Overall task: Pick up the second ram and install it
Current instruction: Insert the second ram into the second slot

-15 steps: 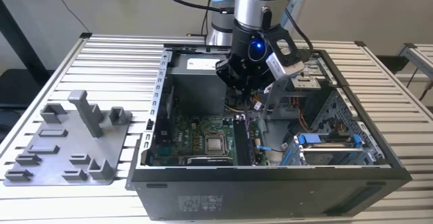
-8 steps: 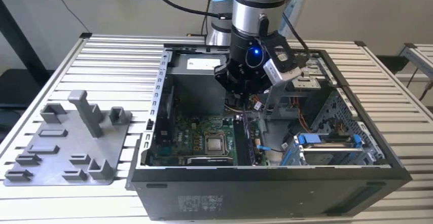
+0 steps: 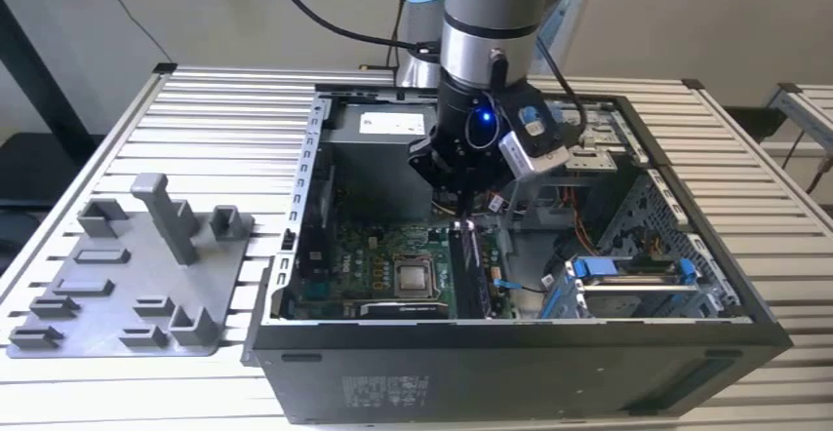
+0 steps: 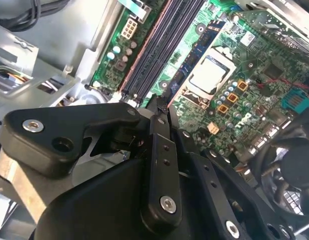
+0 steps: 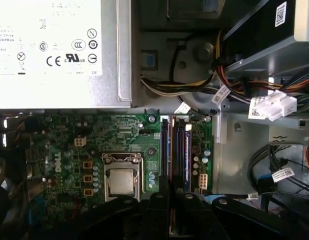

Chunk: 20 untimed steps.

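Exterior view: the gripper (image 3: pixel 461 200) hangs inside the open computer case (image 3: pixel 521 353) on the table (image 3: pixel 209 109), clamped on the second ram (image 3: pixel 458 260) — a slim dark strip held edge-on over the motherboard (image 3: pixel 377 246) slots, beside the processor (image 3: pixel 416 277).

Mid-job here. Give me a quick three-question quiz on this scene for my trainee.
1. In the exterior view, where does the grey tray lie relative to the computer case? A: to its left. B: to its right. C: inside it.
2. True or false: the gripper hangs over the grey tray.
3. In the first wrist view, what sits beside the long memory slots on the motherboard?
Key: 1 A. 2 False, it is inside the case, above the motherboard. 3 The processor socket.
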Motion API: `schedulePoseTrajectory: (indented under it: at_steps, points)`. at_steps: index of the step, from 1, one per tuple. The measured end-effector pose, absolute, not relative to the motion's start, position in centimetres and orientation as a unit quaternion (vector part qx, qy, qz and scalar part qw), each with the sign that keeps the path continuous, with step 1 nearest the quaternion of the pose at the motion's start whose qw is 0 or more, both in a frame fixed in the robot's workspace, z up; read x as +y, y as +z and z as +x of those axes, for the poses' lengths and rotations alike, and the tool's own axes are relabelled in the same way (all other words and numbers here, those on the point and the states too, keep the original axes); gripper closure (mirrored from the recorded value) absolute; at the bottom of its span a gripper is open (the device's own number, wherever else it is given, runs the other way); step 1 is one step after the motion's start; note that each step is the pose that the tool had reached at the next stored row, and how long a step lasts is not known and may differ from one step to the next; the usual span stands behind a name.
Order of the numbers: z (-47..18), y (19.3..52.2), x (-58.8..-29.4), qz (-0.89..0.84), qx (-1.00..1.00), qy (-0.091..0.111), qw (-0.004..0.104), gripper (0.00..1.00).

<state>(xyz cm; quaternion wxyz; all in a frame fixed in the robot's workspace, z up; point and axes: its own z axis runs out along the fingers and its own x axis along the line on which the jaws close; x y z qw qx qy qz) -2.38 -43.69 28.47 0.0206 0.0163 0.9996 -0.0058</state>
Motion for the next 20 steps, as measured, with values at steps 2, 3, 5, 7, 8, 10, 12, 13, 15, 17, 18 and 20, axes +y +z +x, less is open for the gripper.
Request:
schedulePoseTrajectory:
  at_steps: [2, 3, 5, 7, 8, 10, 12, 13, 15, 17, 18, 20]
  points:
    - [-2.4, 28.1, -43.7, 0.016, 1.0, -0.006, 0.021, 0.86]
    - [-2.4, 27.9, -43.7, 0.016, 1.0, -0.006, 0.021, 0.86]
    - [-2.4, 27.6, -43.8, 0.017, 1.0, -0.006, 0.021, 0.86]
    - [-2.4, 27.2, -43.8, 0.017, 1.0, -0.006, 0.021, 0.86]
    - [-2.4, 27.0, -43.8, 0.018, 1.0, -0.006, 0.021, 0.86]
    - [-2.5, 26.6, -43.9, 0.02, 1.0, -0.006, 0.021, 0.86]
    - [-2.5, 26.3, -44.0, 0.023, 1.0, -0.006, 0.02, 0.86]
    - [-2.5, 26.1, -44.1, 0.025, 0.999, -0.006, 0.02, 0.86]
    - [-2.5, 25.8, -44.1, 0.03, 0.999, -0.006, 0.02, 0.86]
    - [-2.5, 25.8, -44.1, 0.031, 0.999, -0.006, 0.02, 0.86]
    - [-2.5, 25.8, -44.1, 0.031, 0.999, -0.006, 0.02, 0.86]
    - [-2.5, 25.8, -44.1, 0.031, 0.999, -0.006, 0.02, 0.86]
